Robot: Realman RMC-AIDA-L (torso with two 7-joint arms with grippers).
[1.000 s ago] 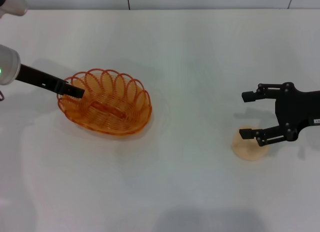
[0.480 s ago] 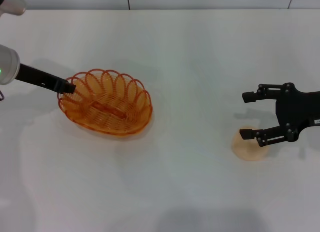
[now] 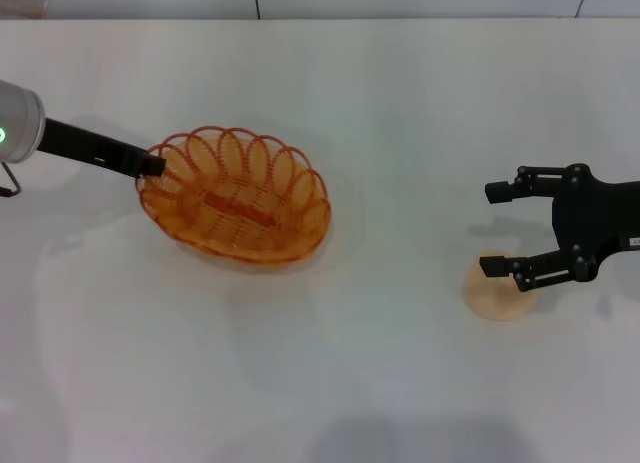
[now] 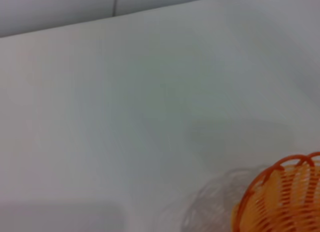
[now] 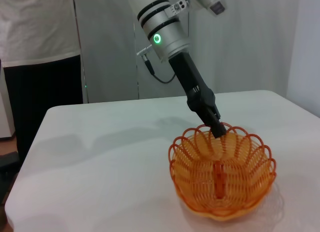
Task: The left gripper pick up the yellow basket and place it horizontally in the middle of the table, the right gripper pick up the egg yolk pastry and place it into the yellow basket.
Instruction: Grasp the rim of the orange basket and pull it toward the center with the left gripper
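Orange-yellow woven basket [image 3: 237, 198] sits left of centre on the white table [image 3: 330, 383], long axis tilted, near end angled down toward the middle rather than square across. Left gripper [image 3: 152, 166] is pinched on the rim at the basket's far-left end; the right wrist view shows its fingers clamped over one rim loop [image 5: 218, 130], which makes sense: the scalloped rim is the only thin edge a narrow claw can bite, and grabbing an end gives leverage to swing the long axis. Can't tell from the head view whether the basket is lifted or dragging on the table; the right wrist view suggests its base is on or just above the surface. My read: the basket placement step is mid-way, since it is short of the middle and not yet horizontal. Left wrist view only catches a corner of the basket [image 4: 280, 197] and bare table, no fingers. Right gripper [image 3: 494, 228] is on the right side, well apart from the basket, fingers spread wide, holding nothing. The pastry [image 3: 498, 289] lies on the table just beside and under its lower finger, partly covered by it, but they do not touch. Looks like a pre-grasp wait: parked open over the pastry so it can close once the basket is set. Risk: a one-point rim grip on a light springy basket can let it pivot or slip.
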